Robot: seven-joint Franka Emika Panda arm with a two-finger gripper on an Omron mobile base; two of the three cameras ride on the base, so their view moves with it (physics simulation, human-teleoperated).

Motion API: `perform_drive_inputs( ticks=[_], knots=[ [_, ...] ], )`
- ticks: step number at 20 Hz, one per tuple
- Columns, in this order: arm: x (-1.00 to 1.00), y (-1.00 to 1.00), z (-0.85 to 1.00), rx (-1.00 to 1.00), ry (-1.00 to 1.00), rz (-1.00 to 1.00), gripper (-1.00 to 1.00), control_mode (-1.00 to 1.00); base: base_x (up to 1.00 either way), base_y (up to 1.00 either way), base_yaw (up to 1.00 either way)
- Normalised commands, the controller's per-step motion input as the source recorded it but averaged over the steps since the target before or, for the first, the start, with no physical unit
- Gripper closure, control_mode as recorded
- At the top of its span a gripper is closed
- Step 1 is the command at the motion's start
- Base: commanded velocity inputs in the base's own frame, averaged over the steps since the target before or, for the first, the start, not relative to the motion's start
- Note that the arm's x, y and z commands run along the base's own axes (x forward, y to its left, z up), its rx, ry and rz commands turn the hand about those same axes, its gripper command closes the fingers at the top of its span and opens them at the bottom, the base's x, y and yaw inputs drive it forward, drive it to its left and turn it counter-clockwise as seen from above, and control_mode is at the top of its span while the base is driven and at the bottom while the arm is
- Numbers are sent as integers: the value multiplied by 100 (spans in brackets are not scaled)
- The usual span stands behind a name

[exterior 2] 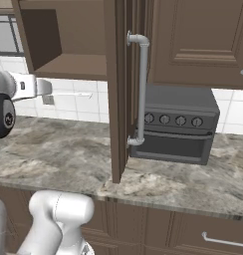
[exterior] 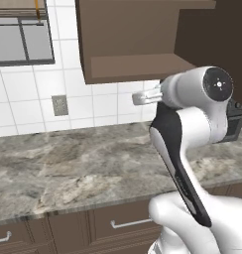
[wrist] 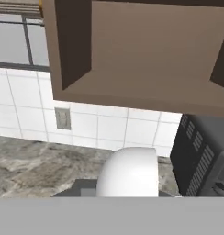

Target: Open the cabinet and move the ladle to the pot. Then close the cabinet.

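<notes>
While the cabinet (exterior 2: 63, 40) stands open, its door (exterior 2: 118, 99) projects edge-on toward the robot in the right base view, with the long silver bar handle (exterior 2: 142, 89) running vertically on the door's right face. The cabinet interior shows a bare brown shelf floor (exterior: 138, 67) in the left base view. Below it, the grey marbled surface (exterior: 68, 163) extends left under the white tiled wall (exterior: 29, 99) and window (exterior: 21, 42), giving open room along its front edge. A dark toaster oven (exterior 2: 176, 129) sits on the surface to the right of the door, just behind its lower edge. The hand (exterior: 143, 97) is level with the cabinet's underside, pointing left, its long axis horizontal. It is closed; any held object cannot be determined.
</notes>
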Motion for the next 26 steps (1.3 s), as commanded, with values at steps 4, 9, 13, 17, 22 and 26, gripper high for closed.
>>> perform_drive_inputs(
  ticks=[4, 9, 13, 17, 22, 26],
  knots=[
    [0, 0, -37, 0, 23, 0, 100, -100, 0, 0, 0],
    [-1, 0, -58, 0, 7, 0, 100, -100, 0, 0, 0],
    [-9, -2, -73, 0, 0, 0, 100, -100, 0, 0, 0],
    [0, -8, -66, 0, 0, 0, 100, -100, 0, 0, 0],
    [5, -13, -48, 0, 0, 0, 100, -100, 0, 0, 0],
    [1, -27, -21, 0, 0, 0, 100, -100, 0, 0, 0]
  ],
)
